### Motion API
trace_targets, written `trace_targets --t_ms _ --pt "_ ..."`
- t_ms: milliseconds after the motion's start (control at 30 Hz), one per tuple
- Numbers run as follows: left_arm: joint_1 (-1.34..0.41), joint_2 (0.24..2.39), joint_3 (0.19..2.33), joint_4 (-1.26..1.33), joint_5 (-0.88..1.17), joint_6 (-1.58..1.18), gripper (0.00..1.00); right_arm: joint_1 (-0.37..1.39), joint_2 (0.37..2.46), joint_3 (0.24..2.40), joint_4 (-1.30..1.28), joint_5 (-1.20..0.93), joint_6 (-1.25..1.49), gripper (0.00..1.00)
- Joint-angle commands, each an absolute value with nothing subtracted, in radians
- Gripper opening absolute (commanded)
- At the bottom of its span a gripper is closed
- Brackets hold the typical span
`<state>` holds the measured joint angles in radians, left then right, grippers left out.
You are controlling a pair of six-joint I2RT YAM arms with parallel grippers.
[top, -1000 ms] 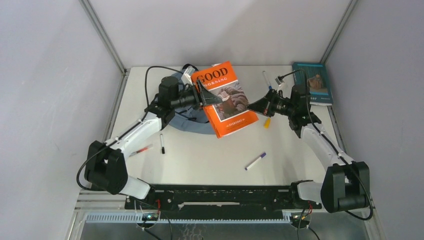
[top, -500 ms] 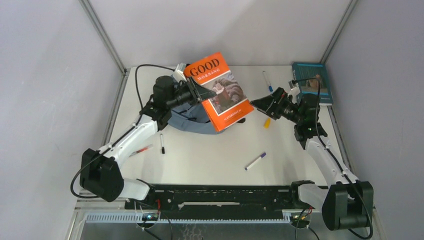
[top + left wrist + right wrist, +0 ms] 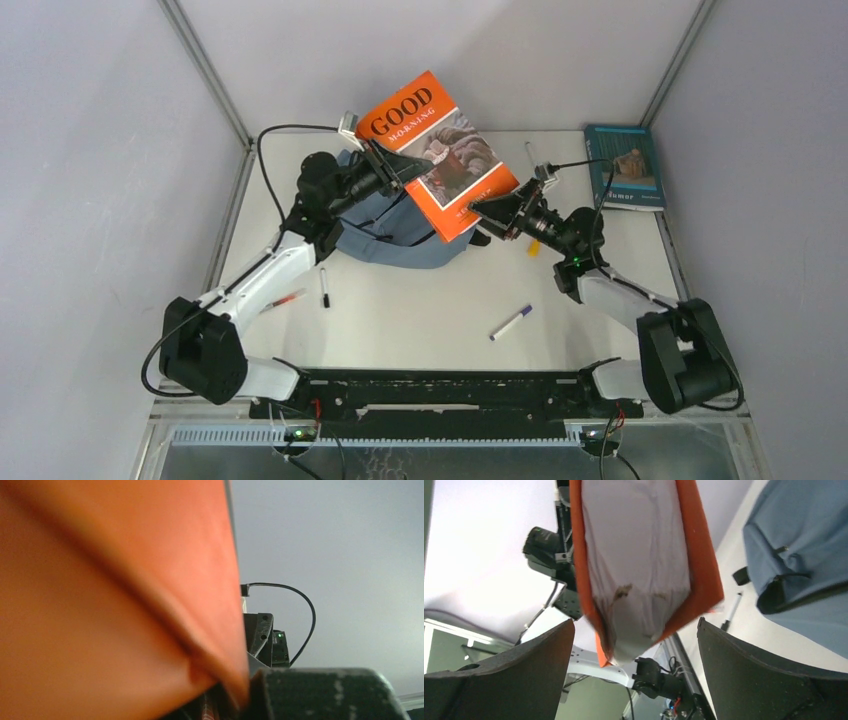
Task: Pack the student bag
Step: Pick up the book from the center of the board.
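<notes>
An orange "GOOD MORNING" book [image 3: 435,150] hangs tilted in the air above the grey-blue student bag [image 3: 400,235], which lies on the table at the back centre. My left gripper [image 3: 395,175] is shut on the book's left edge; in the left wrist view the orange cover [image 3: 110,605] fills most of the frame beside one black finger [image 3: 320,695]. My right gripper [image 3: 480,212] stands open at the book's lower right corner. In the right wrist view the book's white page block [image 3: 639,565] hangs ahead of the wide-apart fingers [image 3: 514,675], and the bag [image 3: 804,545] is at the right.
A teal book [image 3: 624,165] lies at the back right. Loose on the table are a purple marker [image 3: 511,322], a black pen [image 3: 324,287], a red pen [image 3: 282,300], a small yellow piece [image 3: 534,246] and a blue marker [image 3: 531,155]. Walls close in on three sides.
My left gripper closed on the book and raised it up and back off the bag. My right gripper opened, drew away to the right, then came back under the book's lower corner.
</notes>
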<state>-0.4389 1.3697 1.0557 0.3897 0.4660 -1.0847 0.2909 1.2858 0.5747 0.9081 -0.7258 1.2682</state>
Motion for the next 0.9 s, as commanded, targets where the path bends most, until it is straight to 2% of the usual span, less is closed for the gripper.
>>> trace_targets --t_ms 0,67,267,467,600,633,733,800,867 --pt "-0.442 1.365 1.025 0.495 0.46 -1.111 0.18 0.319 1.396 0.595 1.317 -0.695 1.46 0.99" --pt "-0.442 1.372 1.019 0.498 0.458 -1.12 0.19 0.329 1.456 0.617 1.399 -0.687 1.518 0.93" --pt "-0.47 1.348 1.013 0.373 0.339 -1.046 0.26 0.358 1.51 0.635 1.407 -0.622 1.556 0.48" --pt "-0.488 1.356 1.014 0.303 0.308 -1.019 0.38 0.33 1.488 0.635 1.374 -0.591 1.555 0.24" --pt "-0.489 1.345 1.014 0.214 0.262 -0.957 0.66 0.266 1.461 0.635 1.318 -0.633 1.55 0.1" --pt "-0.489 1.34 1.017 0.189 0.25 -0.923 0.69 0.241 1.447 0.634 1.274 -0.652 1.536 0.05" --pt "-0.489 1.319 1.041 0.054 0.156 -0.801 0.73 0.162 1.339 0.625 1.05 -0.688 1.418 0.0" --pt "-0.492 1.312 1.047 -0.031 0.087 -0.712 0.74 0.105 1.228 0.627 0.81 -0.672 1.277 0.0" --pt "-0.492 1.33 1.057 -0.076 0.06 -0.641 0.76 0.048 1.108 0.665 0.416 -0.605 1.099 0.0"
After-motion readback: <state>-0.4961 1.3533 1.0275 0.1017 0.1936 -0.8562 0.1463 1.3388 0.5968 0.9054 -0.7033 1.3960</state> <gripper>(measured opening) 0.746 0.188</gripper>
